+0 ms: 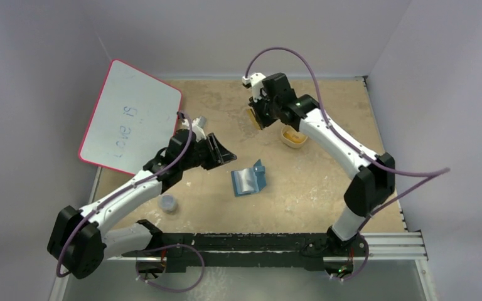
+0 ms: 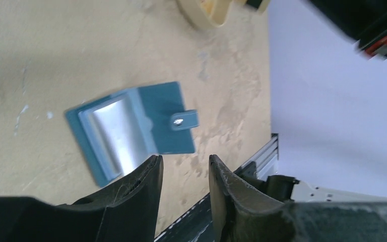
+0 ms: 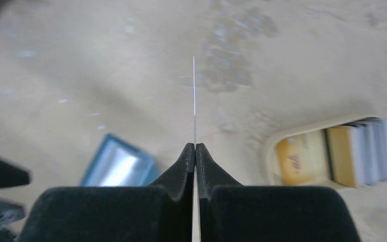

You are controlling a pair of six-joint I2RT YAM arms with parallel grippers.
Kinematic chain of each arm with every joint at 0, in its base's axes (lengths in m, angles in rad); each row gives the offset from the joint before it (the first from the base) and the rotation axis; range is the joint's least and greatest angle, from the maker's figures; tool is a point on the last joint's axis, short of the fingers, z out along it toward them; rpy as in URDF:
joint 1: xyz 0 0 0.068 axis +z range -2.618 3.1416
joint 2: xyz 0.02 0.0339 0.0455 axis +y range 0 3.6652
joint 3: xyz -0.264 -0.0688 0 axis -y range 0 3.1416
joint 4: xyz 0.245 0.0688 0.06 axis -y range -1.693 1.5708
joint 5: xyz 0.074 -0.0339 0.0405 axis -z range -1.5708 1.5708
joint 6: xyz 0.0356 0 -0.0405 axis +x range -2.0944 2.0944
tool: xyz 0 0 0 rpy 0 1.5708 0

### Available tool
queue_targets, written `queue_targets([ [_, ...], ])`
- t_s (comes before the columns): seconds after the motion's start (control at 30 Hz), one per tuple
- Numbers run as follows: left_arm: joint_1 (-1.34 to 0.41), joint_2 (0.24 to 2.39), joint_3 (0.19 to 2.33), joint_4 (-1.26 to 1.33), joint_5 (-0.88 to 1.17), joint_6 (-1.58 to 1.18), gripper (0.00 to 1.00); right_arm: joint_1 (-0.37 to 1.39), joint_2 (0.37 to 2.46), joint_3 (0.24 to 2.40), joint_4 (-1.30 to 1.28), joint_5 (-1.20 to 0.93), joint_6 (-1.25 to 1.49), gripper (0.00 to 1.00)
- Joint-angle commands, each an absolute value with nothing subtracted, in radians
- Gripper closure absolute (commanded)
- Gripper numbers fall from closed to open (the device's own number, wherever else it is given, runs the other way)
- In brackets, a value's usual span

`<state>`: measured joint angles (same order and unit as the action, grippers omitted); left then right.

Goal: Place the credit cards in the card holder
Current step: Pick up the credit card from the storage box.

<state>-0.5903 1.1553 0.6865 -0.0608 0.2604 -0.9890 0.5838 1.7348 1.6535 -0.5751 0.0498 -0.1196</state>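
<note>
The blue card holder [image 1: 248,179] lies open on the table's middle, silvery pockets up; it also shows in the left wrist view [image 2: 131,128] and the right wrist view [image 3: 117,164]. My right gripper [image 1: 255,118] is shut on one orange-yellow credit card [image 1: 255,118], held above the table at the back; in its own view the card shows edge-on as a thin line [image 3: 194,101] rising from the closed gripper [image 3: 195,146]. More credit cards [image 3: 332,154] stand in the beige tray [image 1: 293,136]. My left gripper [image 1: 226,150] is open and empty, just left of the holder [image 2: 185,162].
A pink-rimmed whiteboard [image 1: 130,116] leans at the back left. A small grey-blue cap or cup [image 1: 169,202] sits on the table near the left arm. The black rail [image 1: 276,241] runs along the near edge.
</note>
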Motion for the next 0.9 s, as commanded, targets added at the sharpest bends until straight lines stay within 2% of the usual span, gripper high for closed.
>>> queue_targets([
  [0.0,-0.593,1.074,0.766,0.0,0.237,-0.988,0.62,0.56,1.568,1.514,-0.424,-0.318,0.066,1.0],
  [0.1,-0.594,1.042,0.773,0.011,0.247,-0.984,0.61,0.56,1.464,1.355,-0.196,-0.508,0.215,1.0],
  [0.3,-0.594,0.975,0.759,0.053,0.238,-0.982,0.59,0.561,1.355,1.153,0.132,-0.757,0.432,1.0],
  [0.43,-0.593,0.943,0.745,0.104,0.289,-1.004,0.59,0.56,1.302,1.103,0.18,-0.893,0.49,1.0],
  [0.6,-0.594,0.894,0.749,0.112,0.305,-1.001,0.59,0.56,1.271,1.051,0.239,-0.967,0.527,1.0],
  [0.77,-0.594,0.868,0.802,-0.036,0.271,-0.931,0.58,0.552,1.207,1.044,0.145,-0.826,0.461,1.0],
  [0.87,-0.593,0.859,0.811,-0.053,0.268,-0.924,0.58,0.542,1.173,1.052,0.122,-0.827,0.437,1.0],
])
